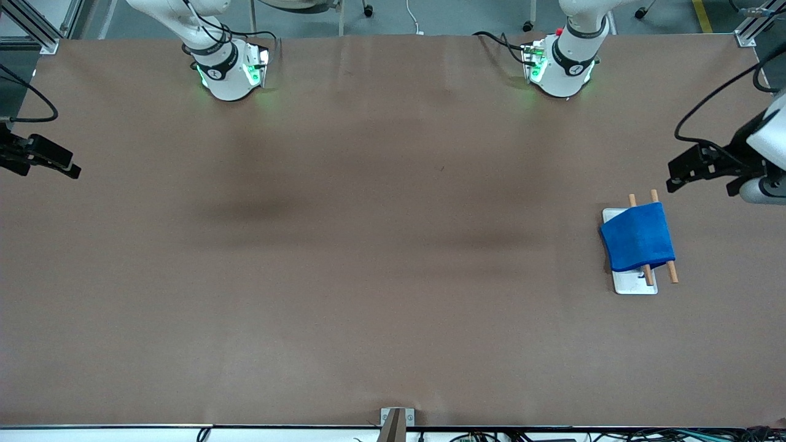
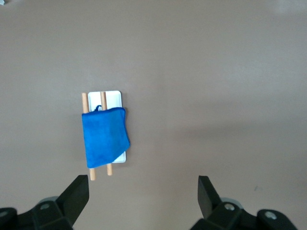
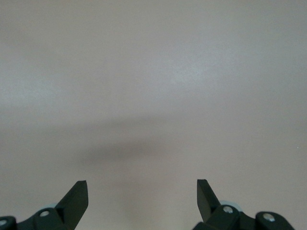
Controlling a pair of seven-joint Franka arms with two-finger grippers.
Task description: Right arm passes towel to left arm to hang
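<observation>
**Blue towel draped on the rack, both grippers empty**

Blue cloth, the towel [image 1: 638, 237], lies draped over two wooden dowels [image 1: 672, 270] of a small rack on a white base [image 1: 635, 283], at the left arm's end of the tabletop [image 1: 368, 245]. Judged from this, the hanging looks done. The dowels' long axis runs toward the front camera, and the towel folds across them.

The left gripper [image 1: 675, 178] hovers over bare tabletop just beside the rack, fingers [image 2: 76, 194] spread wide and holding nothing. The right gripper [image 1: 70, 170] waits well apart over the right arm's end, its fingers [image 3: 76, 196] equally wide and empty.

Only the left wrist view shows the towel's small loop [image 2: 99, 108] at one corner; the right wrist view shows bare tabletop alone. Whether the cloth touches the base is hard to tell.
</observation>
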